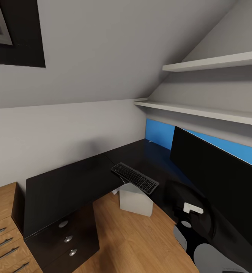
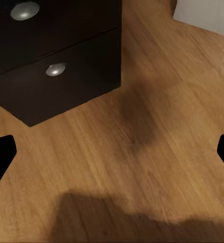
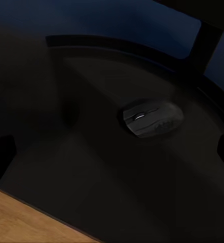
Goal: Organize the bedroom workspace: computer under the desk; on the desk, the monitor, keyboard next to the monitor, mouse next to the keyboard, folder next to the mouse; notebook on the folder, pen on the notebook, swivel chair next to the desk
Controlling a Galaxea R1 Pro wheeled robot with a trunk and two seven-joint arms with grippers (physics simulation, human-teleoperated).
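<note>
The keyboard (image 1: 135, 178) lies on the glossy black desk (image 1: 65, 185) at its inner corner, one end jutting past the edge. Below it on the floor stands the white-grey computer (image 1: 135, 201), its corner also in the left wrist view (image 2: 208, 15). The black monitor (image 1: 217, 178) stands on the desk at the right. My right gripper (image 3: 112, 152) hovers open over the desk, and the small black mouse (image 3: 152, 119) lies ahead of it inside the monitor's curved base (image 3: 142, 45), apart from both fingers. My left gripper (image 2: 112, 152) is open and empty above the wooden floor.
The desk's drawers with silver knobs (image 1: 68, 239) face the wooden floor (image 1: 141, 239); they also show close to the left gripper (image 2: 56, 69). A light wooden drawer chest (image 1: 4, 227) stands left of the desk. Two white shelves (image 1: 202, 110) hang over the monitor. My right arm (image 1: 190, 227) reaches in at lower right.
</note>
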